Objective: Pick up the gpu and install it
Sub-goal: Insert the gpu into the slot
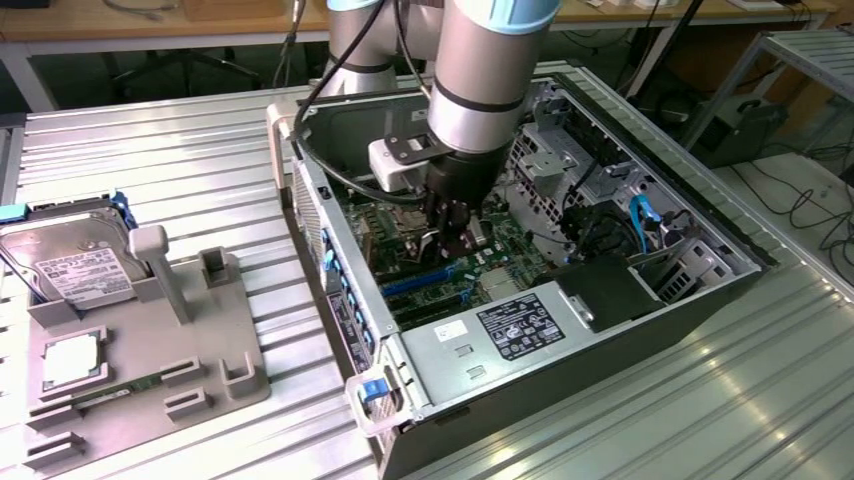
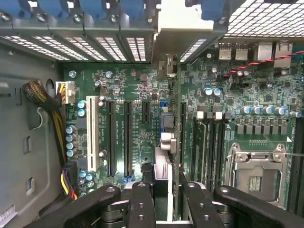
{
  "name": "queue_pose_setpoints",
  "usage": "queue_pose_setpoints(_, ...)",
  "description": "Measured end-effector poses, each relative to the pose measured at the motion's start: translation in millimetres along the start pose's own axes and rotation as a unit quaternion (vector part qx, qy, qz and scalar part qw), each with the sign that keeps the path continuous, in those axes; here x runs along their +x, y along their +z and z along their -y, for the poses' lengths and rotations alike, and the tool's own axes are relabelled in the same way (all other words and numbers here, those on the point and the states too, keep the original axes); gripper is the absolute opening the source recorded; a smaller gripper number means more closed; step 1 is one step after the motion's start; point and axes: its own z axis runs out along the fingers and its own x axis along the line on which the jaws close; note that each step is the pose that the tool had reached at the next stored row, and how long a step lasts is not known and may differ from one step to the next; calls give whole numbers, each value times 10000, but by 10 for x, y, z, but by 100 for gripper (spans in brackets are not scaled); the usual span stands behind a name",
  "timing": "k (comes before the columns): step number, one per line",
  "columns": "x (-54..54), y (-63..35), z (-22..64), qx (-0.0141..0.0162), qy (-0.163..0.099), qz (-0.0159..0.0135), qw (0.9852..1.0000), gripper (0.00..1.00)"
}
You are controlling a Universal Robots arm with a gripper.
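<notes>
My gripper (image 1: 451, 243) reaches down inside the open computer case (image 1: 721, 265), over the green motherboard (image 1: 487, 262). It is shut on the gpu (image 2: 164, 164), which shows edge-on in the wrist view between the two black fingers (image 2: 142, 202). The card runs from the fingers to its silver bracket (image 2: 176, 26), which sits against the case's slotted rear wall. It stands upright beside a long black expansion slot (image 2: 183, 128). Whether it is seated in a slot I cannot tell. In the exterior view the gpu is mostly hidden behind the gripper.
Black and white expansion slots (image 2: 110, 137) lie beside the card, and an open processor socket (image 2: 256, 173) on the other side. A yellow-black cable bundle (image 2: 52, 118) runs along the case wall. Outside the case, a hard drive (image 1: 74, 265) sits on a grey fixture tray (image 1: 200, 350).
</notes>
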Motion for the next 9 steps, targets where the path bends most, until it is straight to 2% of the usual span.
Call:
queue_pose_setpoints(4, 0, 66, -22, 0, 0, 1, 10000, 28)
queue_pose_setpoints(9, 43, 86, -28, 0, 0, 3, 10000, 28)
